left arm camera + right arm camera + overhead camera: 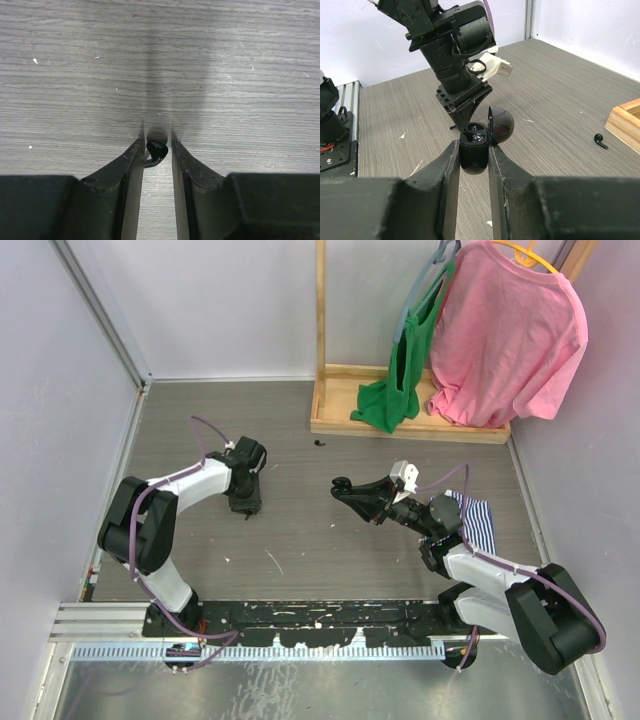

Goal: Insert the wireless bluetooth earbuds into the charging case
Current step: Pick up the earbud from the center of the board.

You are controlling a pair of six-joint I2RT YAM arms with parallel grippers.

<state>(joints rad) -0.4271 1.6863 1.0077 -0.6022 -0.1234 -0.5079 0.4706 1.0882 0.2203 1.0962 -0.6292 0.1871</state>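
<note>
A black earbud lies on the grey wood-grain table between the tips of my left gripper. The jaws stand narrowly open around it: the left finger touches its stem and a sliver of table shows on the right. From above, the left gripper points down and hides this earbud. My right gripper is shut on the black charging case, held above the table with its lid flipped open and both sockets empty. A second black earbud lies loose near the wooden base and also shows as an earbud in the right wrist view.
A wooden rack base stands at the back right, with a pink shirt and a green garment hanging over it. A striped cloth lies by the right arm. Walls close in the left, back and right sides.
</note>
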